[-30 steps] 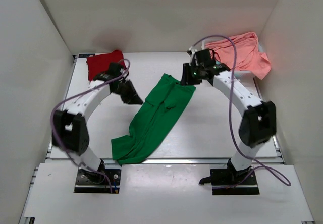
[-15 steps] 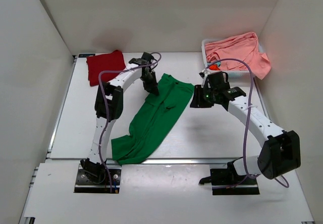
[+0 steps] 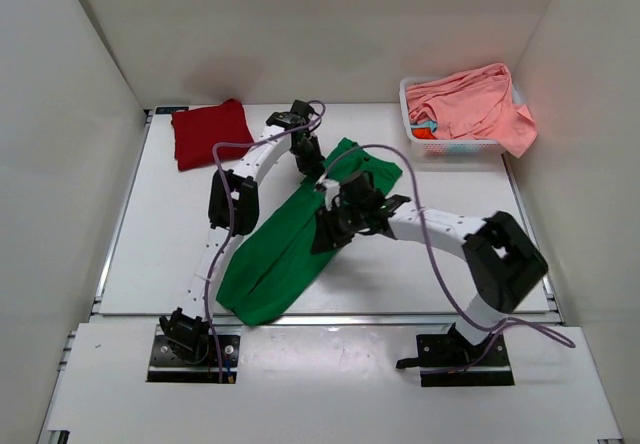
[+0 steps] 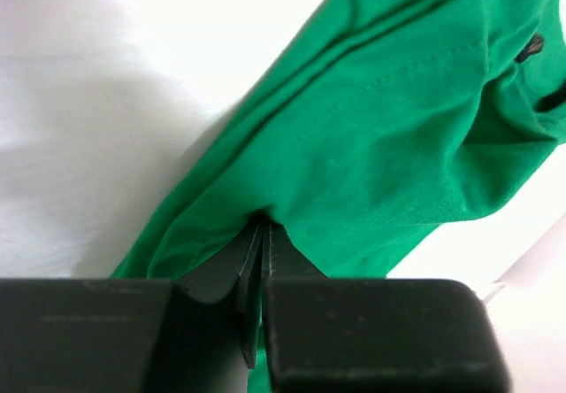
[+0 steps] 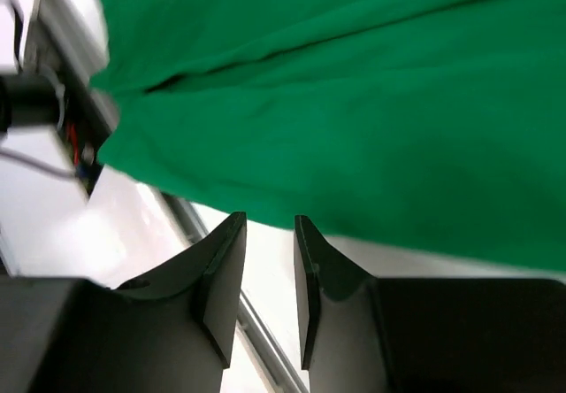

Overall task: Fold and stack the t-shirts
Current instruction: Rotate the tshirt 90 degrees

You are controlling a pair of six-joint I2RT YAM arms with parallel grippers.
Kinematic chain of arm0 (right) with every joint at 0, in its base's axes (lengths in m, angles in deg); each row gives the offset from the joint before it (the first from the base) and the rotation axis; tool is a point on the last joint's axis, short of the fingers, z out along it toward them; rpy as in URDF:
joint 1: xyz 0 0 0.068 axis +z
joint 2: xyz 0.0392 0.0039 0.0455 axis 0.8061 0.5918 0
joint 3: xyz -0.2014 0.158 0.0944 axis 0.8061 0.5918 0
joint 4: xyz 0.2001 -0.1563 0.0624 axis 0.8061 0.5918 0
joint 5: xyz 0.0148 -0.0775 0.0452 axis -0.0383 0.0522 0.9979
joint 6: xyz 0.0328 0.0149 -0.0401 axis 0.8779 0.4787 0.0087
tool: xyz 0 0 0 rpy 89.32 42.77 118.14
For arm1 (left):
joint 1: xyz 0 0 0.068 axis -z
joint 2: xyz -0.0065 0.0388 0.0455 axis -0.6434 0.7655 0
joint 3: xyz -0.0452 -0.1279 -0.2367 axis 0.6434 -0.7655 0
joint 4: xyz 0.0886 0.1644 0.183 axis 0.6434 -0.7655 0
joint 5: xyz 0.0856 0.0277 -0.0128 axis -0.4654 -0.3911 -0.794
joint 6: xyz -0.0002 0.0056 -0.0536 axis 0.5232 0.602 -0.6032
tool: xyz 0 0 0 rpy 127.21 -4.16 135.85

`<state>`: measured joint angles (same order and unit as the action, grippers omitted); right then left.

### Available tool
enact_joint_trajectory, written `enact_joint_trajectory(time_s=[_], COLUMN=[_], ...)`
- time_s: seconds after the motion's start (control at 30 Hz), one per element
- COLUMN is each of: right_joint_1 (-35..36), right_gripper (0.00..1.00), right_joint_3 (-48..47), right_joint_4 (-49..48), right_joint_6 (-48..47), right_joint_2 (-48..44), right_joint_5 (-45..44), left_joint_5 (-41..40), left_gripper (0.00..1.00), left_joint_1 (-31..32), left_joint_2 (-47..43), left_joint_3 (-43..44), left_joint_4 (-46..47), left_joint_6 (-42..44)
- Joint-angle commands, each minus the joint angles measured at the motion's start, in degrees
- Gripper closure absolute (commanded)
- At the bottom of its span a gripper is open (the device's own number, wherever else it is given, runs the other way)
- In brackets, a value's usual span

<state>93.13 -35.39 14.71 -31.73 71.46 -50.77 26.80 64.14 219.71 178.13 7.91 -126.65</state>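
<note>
The bright green t-shirt lies as a long diagonal band across the middle of the table. It fills much of the left wrist view and the right wrist view. My left gripper is shut on the green shirt's upper left edge. My right gripper hangs over the shirt's middle with its jaws a little apart and empty. The dark red t-shirt lies folded at the back left. The salmon pink t-shirt is heaped in the basket.
A white lattice basket stands at the back right corner with something orange inside under the pink cloth. White walls enclose the table on three sides. A metal rail runs along the table's near edge.
My right arm has swung left from beside the shirt's top to over its middle. My left gripper has shifted slightly right at the shirt's upper edge. The shirt's band looks wider and shifted.
</note>
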Motion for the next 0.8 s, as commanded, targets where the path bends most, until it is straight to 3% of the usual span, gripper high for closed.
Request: enact_joint_trajectory(time_s=[0.0,0.2,0.5,0.77], right_joint_1=[4.9,8.0,-3.4,-11.8], right_gripper=[0.75,0.77,0.77,0.78], right_joint_3=[-1.9,-6.6,-11.9,-18.1], right_joint_4=[-10.1,-2.3,19.4,26.0], right_joint_6=[0.6,0.2,-5.6,-15.8], right_joint_2=[5.8,14.6,20.3,22.1], right_joint_5=[4.6,0.4,-19.3,-18.0], left_joint_5=[-4.3,-2.6,-4.1,-3.9], left_gripper=[0.86,0.87,0.88,0.87], left_joint_1=[-3.1,-5.3,-9.8,-12.8], left_joint_2=[2.3,3.4,1.8,1.0], left_joint_3=[-2.7,-1.2,-1.1,-1.6], left_joint_4=[3.9,5.3,6.3,7.9], left_joint_6=[-2.9,-4.9,-6.4,-6.6])
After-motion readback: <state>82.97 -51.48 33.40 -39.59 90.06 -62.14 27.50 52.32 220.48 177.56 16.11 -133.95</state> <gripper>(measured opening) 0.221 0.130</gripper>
